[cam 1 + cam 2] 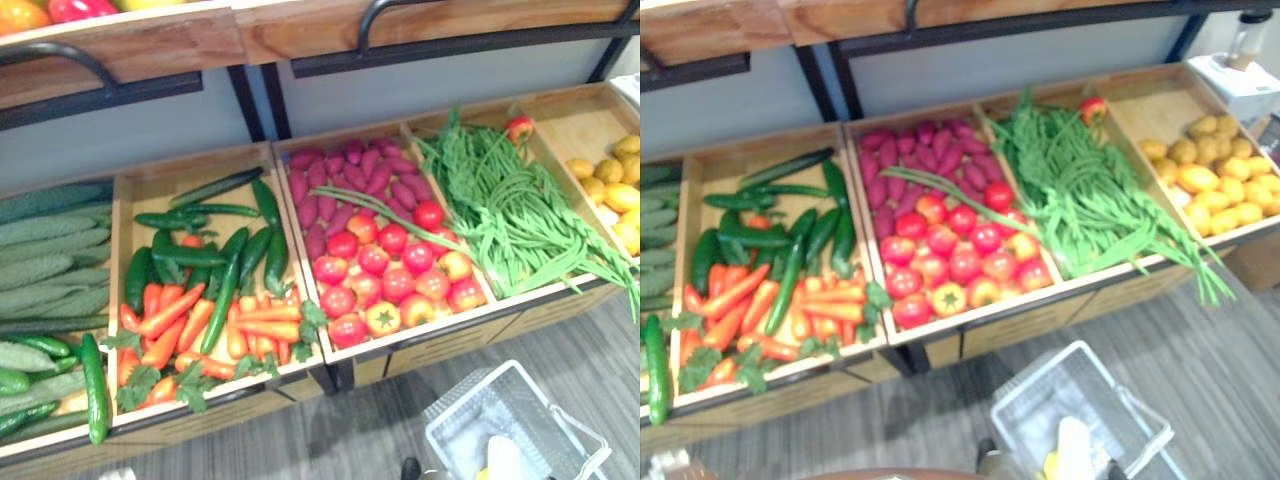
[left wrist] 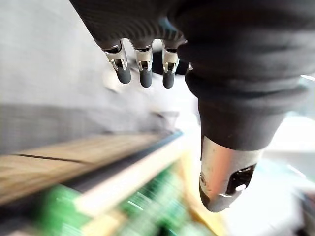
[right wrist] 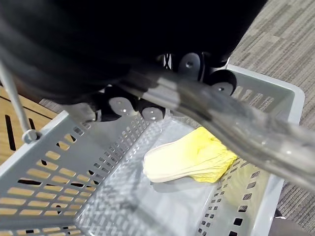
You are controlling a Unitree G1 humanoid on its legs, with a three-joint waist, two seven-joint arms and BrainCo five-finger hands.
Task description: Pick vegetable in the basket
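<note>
A grey plastic basket (image 1: 470, 425) hangs in front of the produce display, low on the right. A pale yellow-white cabbage (image 3: 189, 160) lies on its floor. My right hand (image 3: 147, 108) is curled round the basket's grey handle (image 3: 246, 137) and carries it. My left hand (image 2: 142, 69) hovers over a wooden bin edge with blurred greens (image 2: 147, 201) below. Its fingers are straight and its thumb (image 2: 224, 182) stands apart, with nothing held.
Wooden bins (image 1: 130, 190) hold ridged green gourds (image 1: 50, 250), cucumbers (image 1: 230, 265), carrots (image 1: 175, 320), purple sweet potatoes (image 1: 350, 175), tomatoes (image 1: 390, 275), green beans (image 1: 500, 200) and yellow produce (image 1: 615, 185). A shelf with black brackets (image 1: 60, 55) runs above. Grey floor (image 1: 330, 440) lies in front.
</note>
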